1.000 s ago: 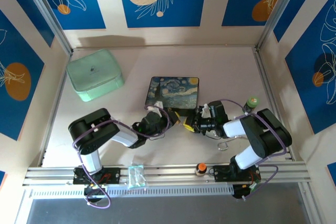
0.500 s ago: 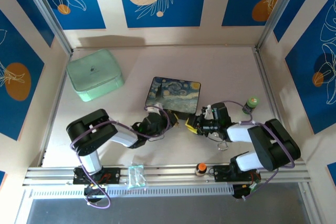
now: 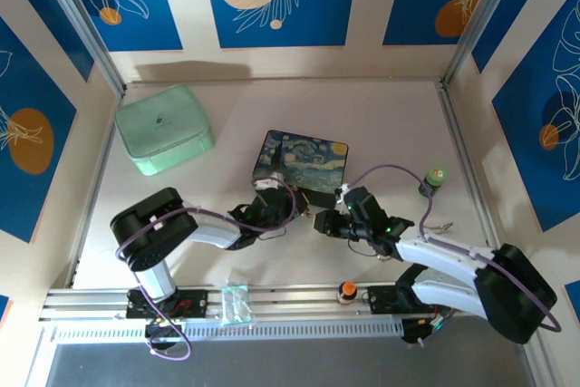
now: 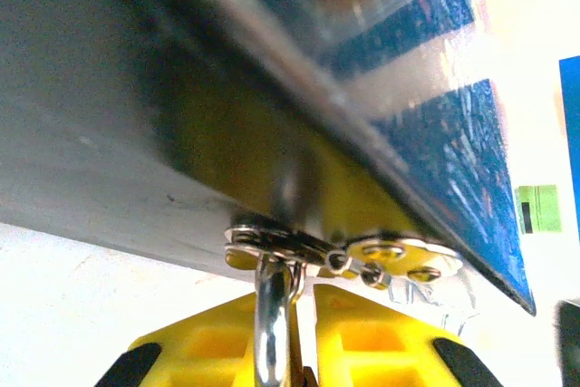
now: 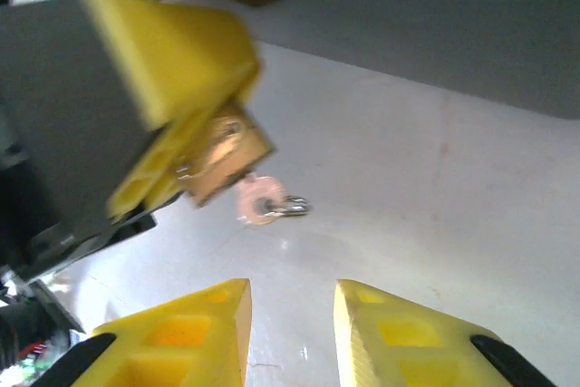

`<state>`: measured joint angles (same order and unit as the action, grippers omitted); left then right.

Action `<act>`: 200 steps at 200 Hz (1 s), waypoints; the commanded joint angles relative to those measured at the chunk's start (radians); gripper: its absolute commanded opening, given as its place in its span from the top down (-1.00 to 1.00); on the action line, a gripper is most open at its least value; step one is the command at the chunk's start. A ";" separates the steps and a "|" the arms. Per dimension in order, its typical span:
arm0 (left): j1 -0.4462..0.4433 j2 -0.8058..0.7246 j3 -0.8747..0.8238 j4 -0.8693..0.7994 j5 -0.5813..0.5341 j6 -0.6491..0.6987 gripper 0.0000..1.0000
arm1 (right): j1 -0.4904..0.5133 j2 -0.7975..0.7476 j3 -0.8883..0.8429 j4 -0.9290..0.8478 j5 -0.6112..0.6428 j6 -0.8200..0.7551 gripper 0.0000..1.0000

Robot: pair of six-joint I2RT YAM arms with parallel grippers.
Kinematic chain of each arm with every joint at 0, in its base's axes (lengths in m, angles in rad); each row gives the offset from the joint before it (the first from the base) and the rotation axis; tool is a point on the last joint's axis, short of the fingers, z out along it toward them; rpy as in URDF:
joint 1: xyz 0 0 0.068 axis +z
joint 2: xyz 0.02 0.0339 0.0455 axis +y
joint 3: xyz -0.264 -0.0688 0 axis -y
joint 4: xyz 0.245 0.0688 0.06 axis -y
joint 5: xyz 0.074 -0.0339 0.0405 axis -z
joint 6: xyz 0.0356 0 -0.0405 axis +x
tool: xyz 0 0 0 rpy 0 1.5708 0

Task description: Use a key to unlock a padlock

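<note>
Quick tally: one padlock (image 5: 222,165), one key (image 5: 265,204), one starry-night tin (image 3: 302,160), one mint zip case (image 3: 163,129), one clear baggie (image 3: 234,304), one green-capped bottle (image 3: 435,177) at 3 o'clock, one orange-capped container (image 3: 346,292) at 6.

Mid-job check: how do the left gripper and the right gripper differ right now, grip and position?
Grip: the yellow-fingered left gripper is shut on the small brass padlock, its silver shackle between the fingers; the right gripper is open, nothing between its fingers.
Position: the left gripper sits close by the dark starry-night tin; the right gripper is over bare table, facing the padlock.
Shared: yellow fingers, both low.
</note>
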<state>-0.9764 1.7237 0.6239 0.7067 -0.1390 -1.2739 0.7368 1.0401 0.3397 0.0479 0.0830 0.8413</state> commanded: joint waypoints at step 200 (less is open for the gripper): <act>0.019 -0.068 -0.001 0.032 0.113 -0.038 1.00 | 0.386 0.423 0.050 0.479 0.665 -0.542 0.84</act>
<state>-0.9482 1.6680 0.6067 0.6724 -0.0772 -1.3041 1.1172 1.4643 0.4000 0.3336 0.7723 0.3180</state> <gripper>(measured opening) 0.147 0.089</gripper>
